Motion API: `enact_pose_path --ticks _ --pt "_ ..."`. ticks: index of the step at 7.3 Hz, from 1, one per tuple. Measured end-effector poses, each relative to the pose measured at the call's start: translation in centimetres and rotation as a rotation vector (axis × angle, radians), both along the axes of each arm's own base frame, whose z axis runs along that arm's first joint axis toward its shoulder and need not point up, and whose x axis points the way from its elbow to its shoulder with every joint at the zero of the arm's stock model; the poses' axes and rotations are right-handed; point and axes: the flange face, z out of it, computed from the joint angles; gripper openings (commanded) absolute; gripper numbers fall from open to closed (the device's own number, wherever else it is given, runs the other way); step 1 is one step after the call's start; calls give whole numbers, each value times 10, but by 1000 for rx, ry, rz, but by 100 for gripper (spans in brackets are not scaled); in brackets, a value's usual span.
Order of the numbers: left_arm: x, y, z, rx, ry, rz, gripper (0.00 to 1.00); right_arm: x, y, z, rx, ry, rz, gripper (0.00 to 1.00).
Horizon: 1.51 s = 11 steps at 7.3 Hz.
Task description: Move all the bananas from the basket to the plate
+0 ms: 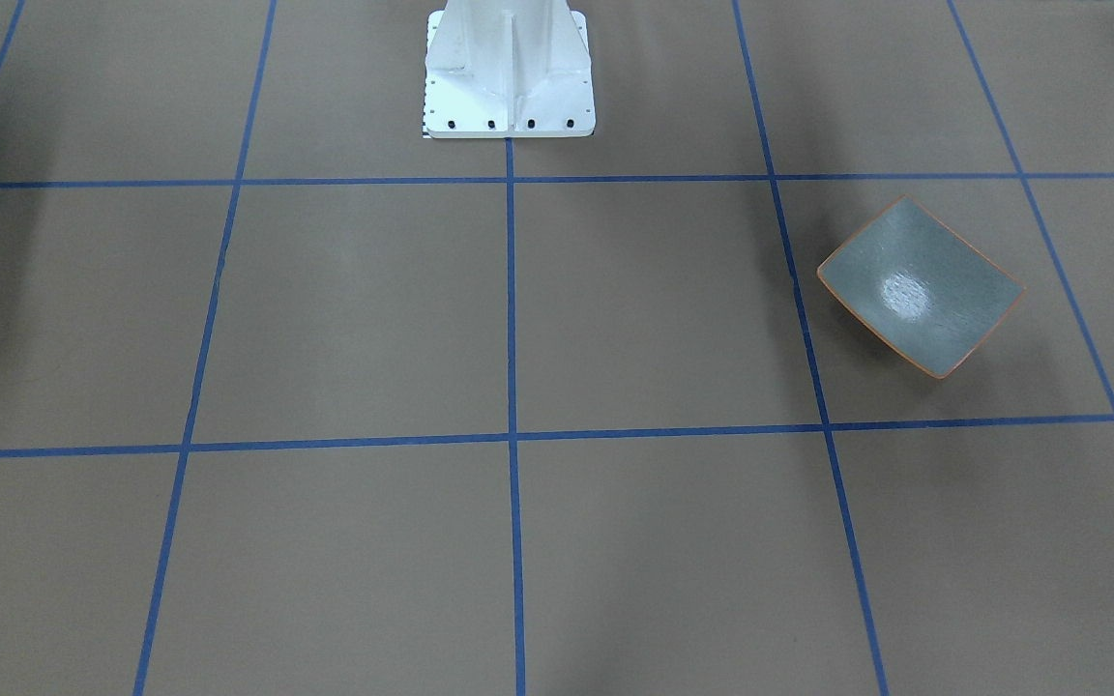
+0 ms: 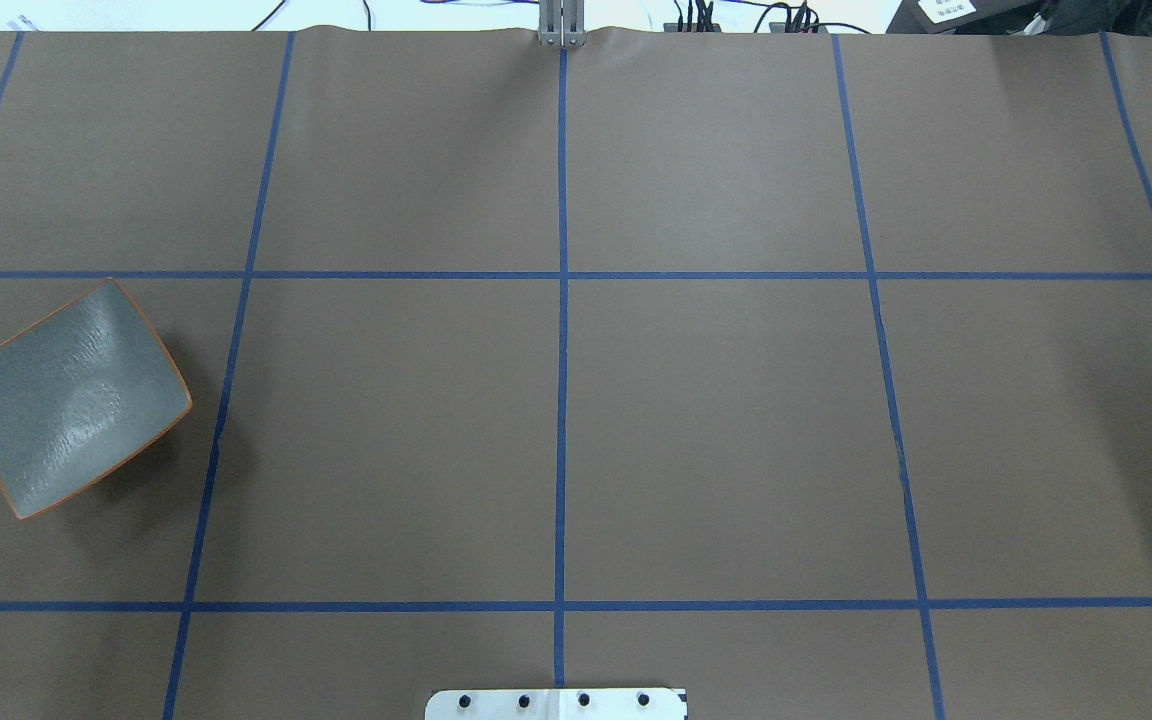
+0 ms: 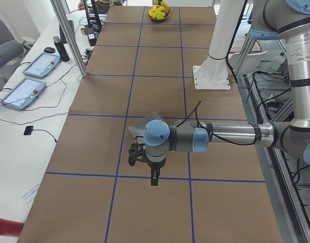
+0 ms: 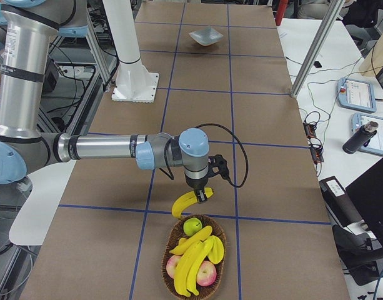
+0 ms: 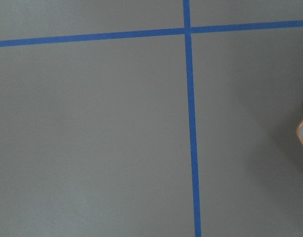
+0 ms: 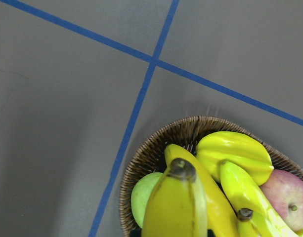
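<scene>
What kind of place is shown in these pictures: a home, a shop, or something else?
Most likely a robotics lab or test bench. The table is covered in brown paper with a blue tape grid, an industrial robot arm reaches over it, and control tablets lie on a white side desk.

The table (image 2: 716,420) is brown, crossed by a grid of blue tape (image 2: 562,400). A white base (image 1: 509,77) stands at the middle of the robot's edge. The plate (image 2: 66,400) lies toward the left end and the basket (image 6: 151,150) at the right end, well apart.
</scene>
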Motion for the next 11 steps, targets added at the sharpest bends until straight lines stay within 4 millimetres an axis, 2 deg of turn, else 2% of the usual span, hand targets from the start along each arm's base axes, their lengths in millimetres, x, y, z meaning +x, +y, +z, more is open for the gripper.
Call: enact_pose_path --ticks 1,3,4,6,8,9,11 --pt "0 -1 -2 4 0 0 100 -3 -8 -11 4 -38 8 0" --pt "0 -11 -13 33 1 -1 100 -8 -36 -43 -12 -88 82 0" --pt "0 -26 -28 78 9 1 100 -12 -54 -63 -29 -110 132 0" --pt "3 -56 -68 258 47 8 100 -32 -92 -114 -70 -164 223 0" --pt "5 -87 -107 502 69 22 100 -65 -122 -165 -97 -210 268 0" --pt "7 -96 -120 566 85 30 100 -86 -133 -190 -108 -233 275 0" --pt "20 -95 -145 642 193 37 100 -134 -148 -245 -139 -282 286 0"
